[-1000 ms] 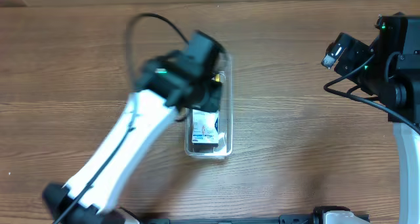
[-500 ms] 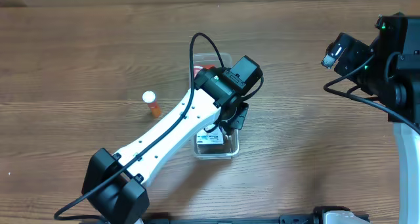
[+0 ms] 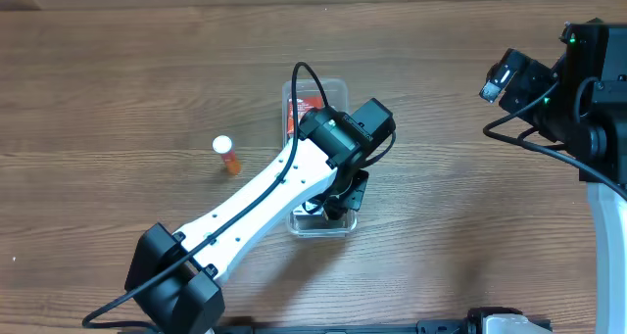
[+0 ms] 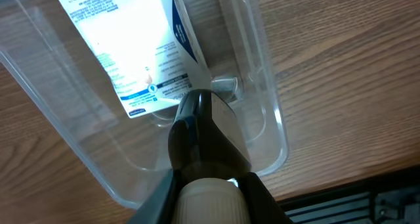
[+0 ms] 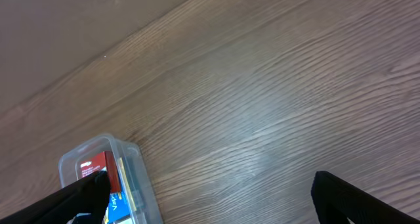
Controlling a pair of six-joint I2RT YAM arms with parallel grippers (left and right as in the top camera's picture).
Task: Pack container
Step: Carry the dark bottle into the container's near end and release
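Observation:
The container (image 3: 339, 87) is a long clear bin in the middle of the table, also seen in the left wrist view (image 4: 277, 122) and the right wrist view (image 5: 73, 159). It holds a red box (image 3: 304, 105) at its far end and a white box with blue print (image 4: 125, 46). My left gripper (image 3: 339, 203) is over the container's near end, shut on a dark bottle (image 4: 205, 135) with a ribbed off-white cap; the bottle's base points into the bin. My right gripper (image 5: 210, 191) is open and empty, held high at the far right.
A small orange bottle (image 3: 228, 155) with a white cap lies on the wooden table left of the container. The left arm crosses the container's middle and hides it from above. The right arm's forearm and wrist are at the right edge.
My left arm has swung from the container's far left side to its near end and settled lower with the bottle. The orange bottle on the table has come into view. The right arm has not moved.

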